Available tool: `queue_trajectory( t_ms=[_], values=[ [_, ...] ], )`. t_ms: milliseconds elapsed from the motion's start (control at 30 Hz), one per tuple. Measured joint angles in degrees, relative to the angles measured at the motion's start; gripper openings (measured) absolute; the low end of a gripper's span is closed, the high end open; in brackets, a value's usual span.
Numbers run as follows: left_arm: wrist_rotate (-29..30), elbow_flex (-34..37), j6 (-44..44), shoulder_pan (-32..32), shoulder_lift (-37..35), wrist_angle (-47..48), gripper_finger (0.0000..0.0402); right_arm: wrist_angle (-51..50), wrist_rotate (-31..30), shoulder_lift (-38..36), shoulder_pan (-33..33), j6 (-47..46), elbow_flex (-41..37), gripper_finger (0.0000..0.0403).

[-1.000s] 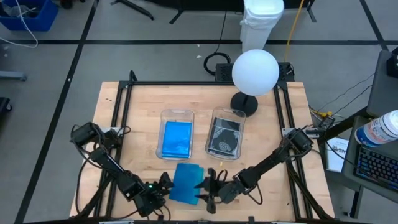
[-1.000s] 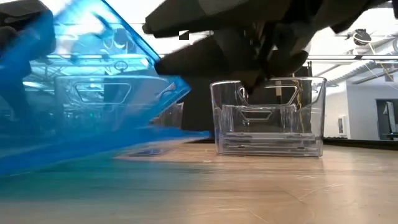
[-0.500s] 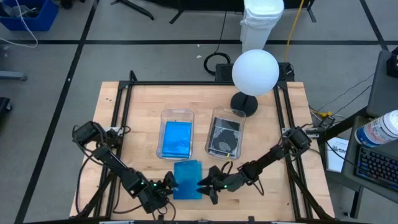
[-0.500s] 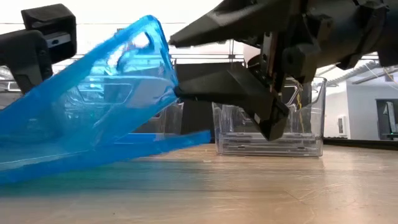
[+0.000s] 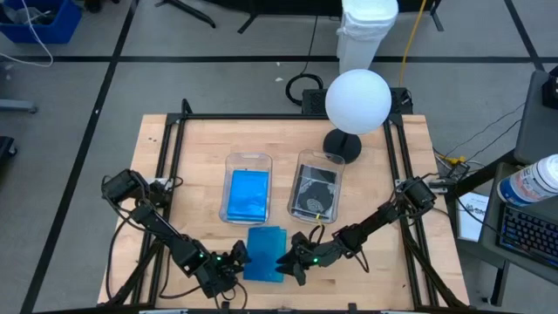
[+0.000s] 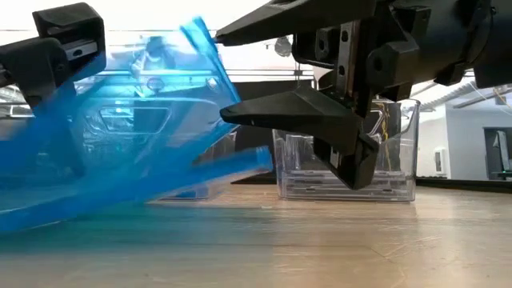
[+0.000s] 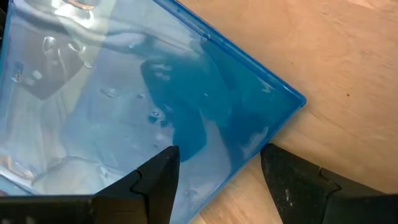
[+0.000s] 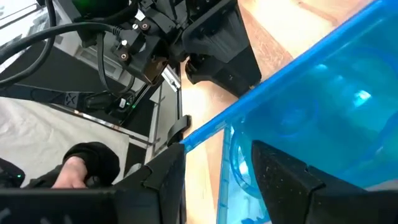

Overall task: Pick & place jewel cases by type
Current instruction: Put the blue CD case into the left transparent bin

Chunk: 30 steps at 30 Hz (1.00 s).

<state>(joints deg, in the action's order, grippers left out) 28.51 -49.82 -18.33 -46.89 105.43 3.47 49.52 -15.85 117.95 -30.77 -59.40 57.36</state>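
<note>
Blue translucent plastic: one open jewel case (image 5: 264, 253) at the near edge of the table (image 5: 200, 139), between the two grippers, in front of the two bins. In the low view its upper leaf (image 6: 152, 96) stands tilted up off the wood, the lower leaf (image 6: 160, 188) slanting close above the surface.

Left gripper (image 5: 234, 259): at the case's left edge. Left wrist view shows its two dark fingers (image 7: 155, 180) spread apart, the blue case (image 7: 155, 93) lying across the gap ahead of them; whether they touch it cannot be told.

Right gripper (image 5: 292, 259): at the case's right edge. In the low view its fingers (image 6: 296, 112) stand wide apart, one above and one level with the raised leaf's edge. The right wrist view shows the blue case (image 8: 311, 118) between the spread fingers (image 8: 280, 174), not pinched.

Left bin (image 5: 247, 187): clear, rectangular, mid-table, holding a blue jewel case (image 5: 248, 194) lying flat.

Right bin (image 5: 316, 187): clear, rectangular, just beside the left bin, holding a dark grey case (image 5: 314, 194) with a round disc showing.

White globe lamp (image 5: 357, 101) on a black base (image 5: 342, 145): far side of the table, behind the right bin.

A person's hand (image 8: 78, 168): seen in the right wrist view, beyond the table edge.
</note>
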Motion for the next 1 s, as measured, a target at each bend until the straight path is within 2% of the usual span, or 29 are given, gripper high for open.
queue_trajectory(
  t_ms=[367, 567, 767, 1000],
  values=[
    [-0.5, 0.0, 0.6, -0.8, 0.0, 2.1, 0.0232, -0.8, 1.0, 0.0, 0.3, -4.6, 0.0, 0.0194],
    [-0.4, 0.0, -0.9, -0.3, 0.0, 1.4, 0.0232, -6.3, 0.9, 0.0, 1.8, -8.7, 0.0, 0.0179],
    [-0.4, 0.1, -0.4, -0.3, 0.1, 0.4, 0.0232, -7.8, 1.1, 0.0, 2.3, -4.9, 0.0, 0.013],
    [0.0, 0.1, 2.3, -0.3, 0.1, 0.2, 0.0232, -7.9, 0.3, 0.0, 2.2, 1.8, 0.0, 0.0027]
  ],
)
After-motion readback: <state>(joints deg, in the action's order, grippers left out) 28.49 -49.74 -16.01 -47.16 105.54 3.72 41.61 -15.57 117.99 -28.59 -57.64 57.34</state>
